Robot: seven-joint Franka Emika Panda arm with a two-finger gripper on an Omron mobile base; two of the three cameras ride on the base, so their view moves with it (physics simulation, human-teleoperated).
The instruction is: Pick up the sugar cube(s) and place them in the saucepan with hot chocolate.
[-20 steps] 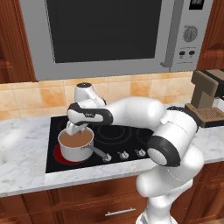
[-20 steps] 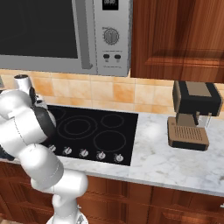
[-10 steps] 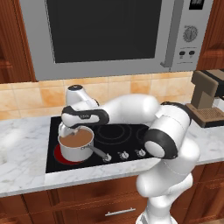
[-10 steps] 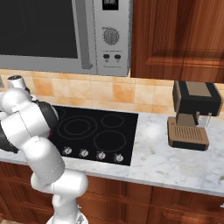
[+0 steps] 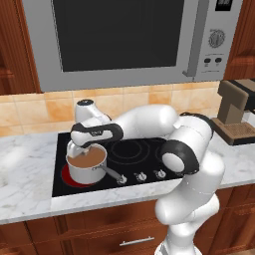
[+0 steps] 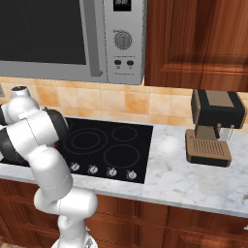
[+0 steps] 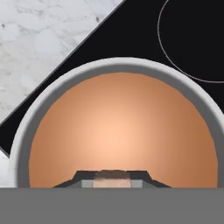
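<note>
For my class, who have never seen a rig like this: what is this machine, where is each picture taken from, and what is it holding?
It is a white robot arm in a rendered kitchen. Two pictures come from cameras behind it, left and right; the third looks down from its hand. On the marble counter sits a black cooktop with a saucepan with hot chocolate on a red-glowing ring, and a coffee machine to the side. The gripper hangs over the pan, shut on a small brownish lump, probably a sugar cube.
</note>
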